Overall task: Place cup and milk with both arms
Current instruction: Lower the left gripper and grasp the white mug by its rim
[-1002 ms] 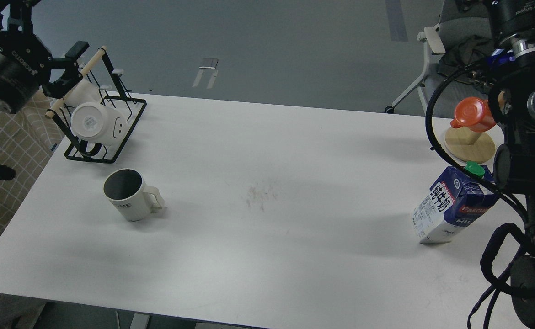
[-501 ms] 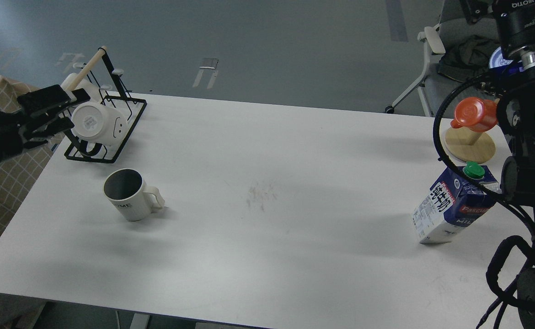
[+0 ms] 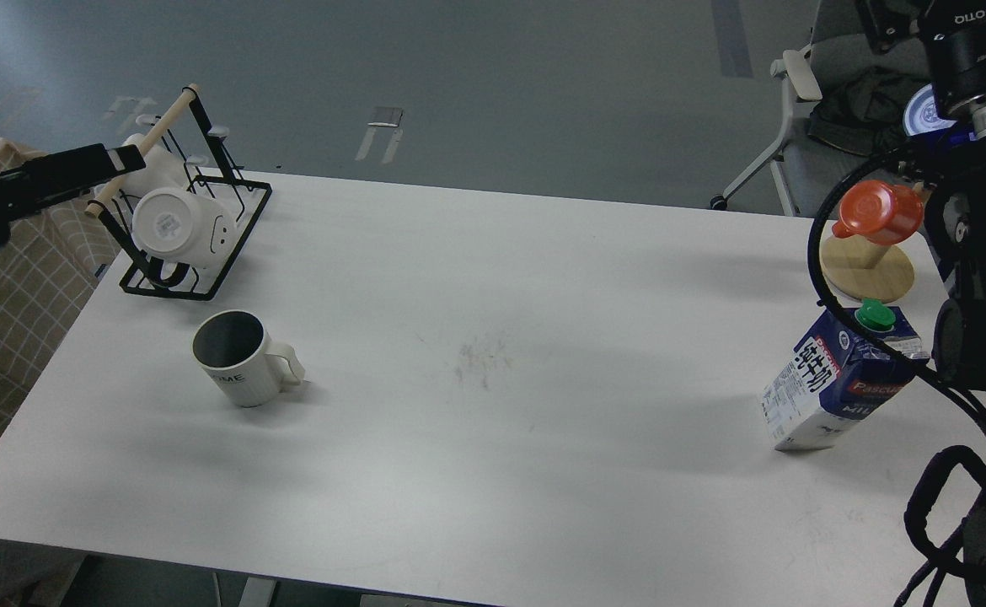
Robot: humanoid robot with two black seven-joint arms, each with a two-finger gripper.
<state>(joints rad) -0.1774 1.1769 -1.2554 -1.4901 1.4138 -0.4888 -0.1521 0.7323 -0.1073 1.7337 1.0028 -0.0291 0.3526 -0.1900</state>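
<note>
Nearest on the desk (image 3: 493, 472), the milk (image 3: 834, 384) is seen upright close to the right edge, its green cap (image 3: 874, 316) on top, with cables of the right arm draped just beside it. The cup (image 3: 236, 358) is found on the left half, upright, handle turned to the right, well apart from the milk. Nothing is gripped yet, so the step in hand is judged to be the approach before either thing is picked up.

Farther back, a black wire rack (image 3: 194, 228) with a white mug (image 3: 177, 226) hung on it is set at the left rear corner, and an orange mug (image 3: 876, 212) on a round wooden stand (image 3: 868, 265) is set at the right rear.

The left end effector (image 3: 114, 160) is held beside the rack, above and beyond the cup; it is seen edge-on, so its state cannot be told. The right end effector is cut off by the top right corner and is only partly seen.

Next, the left arm is probably to be lowered toward the cup, clear of the rack, and the right end effector brought down beside the milk.
</note>
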